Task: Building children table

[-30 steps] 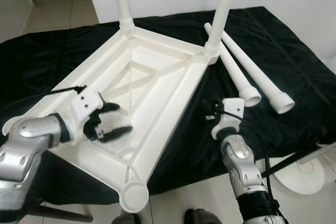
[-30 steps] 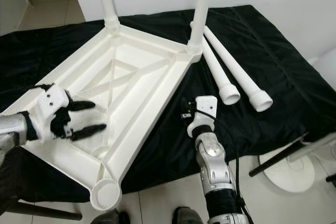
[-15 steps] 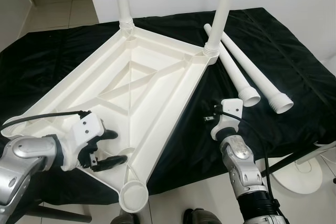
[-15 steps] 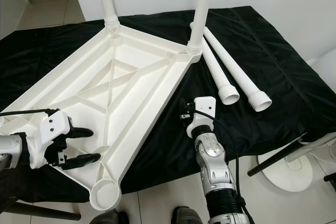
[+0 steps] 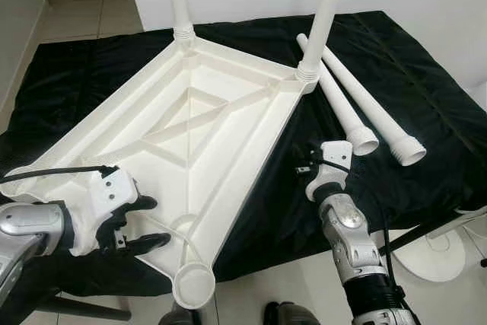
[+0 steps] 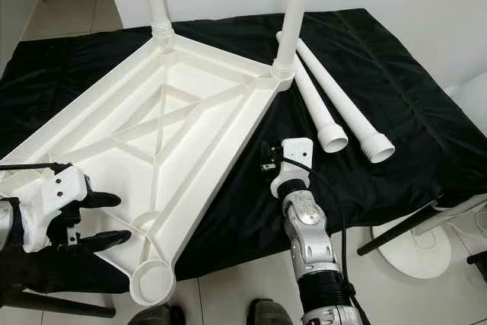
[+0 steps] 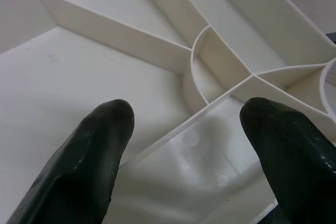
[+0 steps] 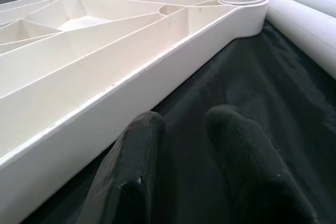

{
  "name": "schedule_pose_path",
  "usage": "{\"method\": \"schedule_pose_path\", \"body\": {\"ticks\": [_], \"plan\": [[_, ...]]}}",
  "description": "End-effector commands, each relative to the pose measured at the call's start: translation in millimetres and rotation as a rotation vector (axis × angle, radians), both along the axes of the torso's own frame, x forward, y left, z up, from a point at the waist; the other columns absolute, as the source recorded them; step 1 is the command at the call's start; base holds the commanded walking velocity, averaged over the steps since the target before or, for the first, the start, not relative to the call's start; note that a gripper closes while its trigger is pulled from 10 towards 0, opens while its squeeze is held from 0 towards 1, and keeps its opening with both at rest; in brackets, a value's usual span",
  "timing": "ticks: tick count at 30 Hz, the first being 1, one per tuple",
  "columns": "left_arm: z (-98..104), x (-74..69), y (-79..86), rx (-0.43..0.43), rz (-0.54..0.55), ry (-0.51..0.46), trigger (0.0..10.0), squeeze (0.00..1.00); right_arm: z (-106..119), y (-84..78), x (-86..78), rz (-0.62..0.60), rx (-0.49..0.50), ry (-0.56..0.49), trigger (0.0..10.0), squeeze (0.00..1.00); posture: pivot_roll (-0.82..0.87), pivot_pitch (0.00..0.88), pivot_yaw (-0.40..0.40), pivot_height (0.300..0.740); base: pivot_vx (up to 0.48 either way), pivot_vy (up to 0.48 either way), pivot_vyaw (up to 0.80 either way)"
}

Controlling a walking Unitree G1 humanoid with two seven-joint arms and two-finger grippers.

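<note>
At the lower left of the head view, the left gripper (image 5: 141, 223) hovers over the near edge of the upturned white tabletop (image 5: 198, 123), its fingers (image 7: 100, 145) spread wide above the ribbed underside, close to the empty corner socket (image 5: 193, 285). That tabletop lies across the middle of the frame on a black-draped surface (image 5: 426, 89), with two legs (image 5: 320, 17) already standing in its far sockets. It looks like rigid moulded plastic, probably light but broad and smooth; a rim or rib would likely give the surest hold. Right of centre, the right gripper (image 6: 266, 159) rests low on the cloth beside the tabletop's long edge, fingers (image 8: 136, 177) nearly together and holding nothing. Further right, two loose legs (image 5: 365, 108) lie side by side, stiff tubes prone to rolling, best taken near the threaded end.
</note>
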State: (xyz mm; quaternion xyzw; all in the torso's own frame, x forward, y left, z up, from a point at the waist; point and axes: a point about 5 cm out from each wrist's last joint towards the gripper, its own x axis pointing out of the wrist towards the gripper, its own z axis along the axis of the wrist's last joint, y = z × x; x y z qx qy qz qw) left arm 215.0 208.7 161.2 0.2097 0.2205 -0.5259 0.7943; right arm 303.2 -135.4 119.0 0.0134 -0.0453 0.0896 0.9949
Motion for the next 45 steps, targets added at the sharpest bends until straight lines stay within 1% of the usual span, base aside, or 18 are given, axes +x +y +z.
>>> {"method": "schedule_pose_path", "body": {"ticks": [1, 3, 9, 11, 12, 15, 17, 28, 29, 30, 31, 32, 33, 34, 36, 38, 45], "plan": [[-4, -7.6, 0.6, 0.022, -0.092, 0.069, 10.0, 0.00, -5, -1.5, -0.6, -0.002, -0.001, 0.017, 10.0, 0.00, 0.00, 0.106, 0.017, 0.740, 0.000, 0.000, 0.00], [-6, -6.9, 3.1, 0.050, -0.079, 0.068, 10.0, 0.00, -5, -1.6, -0.8, -0.003, -0.001, 0.017, 10.0, 0.00, -0.01, 0.106, 0.020, 0.740, 0.000, 0.000, 0.00], [-9, -0.8, 0.9, 0.083, -0.066, 0.032, 10.0, 0.00, -4, -0.7, 0.1, -0.005, 0.004, 0.014, 10.0, 0.00, -0.02, 0.106, 0.026, 0.740, 0.000, 0.000, 0.00], [-13, 9.5, -1.5, 0.100, -0.029, -0.014, 10.0, 0.00, -2, -1.1, 0.9, -0.011, 0.006, 0.009, 10.0, 0.00, -0.02, 0.105, 0.028, 0.740, 0.000, 0.000, 0.00], [-17, 17.4, -2.2, 0.121, -0.006, -0.041, 10.0, 0.00, -1, -2.0, 0.9, -0.016, 0.006, 0.006, 10.0, 0.00, -0.03, 0.106, 0.032, 0.740, 0.000, 0.000, 0.00], [-18, 19.8, -1.9, 0.131, 0.001, -0.049, 10.0, 0.00, -1, -2.3, 0.7, -0.017, 0.005, 0.005, 10.0, 0.00, -0.03, 0.106, 0.032, 0.740, 0.000, 0.000, 0.00], [-19, 25.1, -2.5, 0.151, 0.004, -0.069, 10.0, 0.00, -1, -3.5, 0.4, -0.021, 0.004, 0.004, 10.0, 0.00, -0.04, 0.106, 0.034, 0.740, 0.000, 0.000, 0.00], [-19, 31.4, -2.8, 0.169, -0.024, -0.076, 10.0, 0.00, -1, -5.1, 0.5, -0.032, 0.004, 0.002, 10.0, 0.00, -0.04, 0.102, 0.042, 0.740, 0.000, 0.000, 0.00], [-19, 31.9, -2.7, 0.168, -0.025, -0.077, 8.9, 0.00, -1, -4.9, 0.5, -0.033, 0.004, 0.002, 10.0, 0.00, -0.04, 0.100, 0.042, 0.740, 0.000, 0.000, 0.00], [-20, 31.9, -1.9, 0.172, -0.023, -0.077, 7.3, 0.00, -1, -4.3, 0.3, -0.032, 0.005, 0.001, 10.0, 0.00, -0.04, 0.100, 0.042, 0.740, 0.000, 0.000, 0.00], [-20, 31.9, -1.9, 0.172, -0.023, -0.077, 7.3, 0.00, -1, -4.3, 0.3, -0.032, 0.005, 0.001, 10.0, 0.00, -0.04, 0.100, 0.042, 0.740, 0.000, 0.000, 0.00], [-21, 32.2, -1.2, 0.174, -0.021, -0.078, 6.7, 0.00, -1, -3.9, 0.5, -0.031, 0.005, 0.001, 10.0, 0.00, -0.04, 0.098, 0.041, 0.740, 0.000, 0.000, 0.00], [-21, 32.9, -0.5, 0.176, -0.015, -0.081, 4.0, 0.00, -1, -3.4, 0.6, -0.029, 0.006, 0.001, 10.0, 0.00, -0.04, 0.097, 0.040, 0.740, 0.000, 0.000, 0.00], [-22, 33.5, 0.0, 0.178, -0.011, -0.083, 4.2, 0.00, -1, -3.1, 0.8, -0.028, 0.006, 0.000, 10.0, 0.00, -0.04, 0.094, 0.040, 0.740, 0.000, 0.000, 0.00], [-22, 34.0, 0.2, 0.178, -0.008, -0.086, 4.1, 0.00, 0, -2.6, 1.0, -0.027, 0.007, -0.001, 10.0, 0.00, -0.04, 0.094, 0.040, 0.740, 0.000, 0.000, 0.00], [-22, 34.6, -0.1, 0.174, -0.005, -0.089, 0.0, 0.00, 0, -2.0, 1.7, -0.024, 0.007, -0.002, 10.0, 0.00, -0.04, 0.091, 0.038, 0.740, 0.000, 0.000, 0.00], [-21, 38.3, -3.6, 0.159, 0.007, -0.113, 0.0, 0.00, 1, -0.7, 2.9, -0.017, 0.006, -0.004, 10.0, 0.00, -0.04, 0.082, 0.035, 0.740, 0.000, 0.000, 0.00]]}}
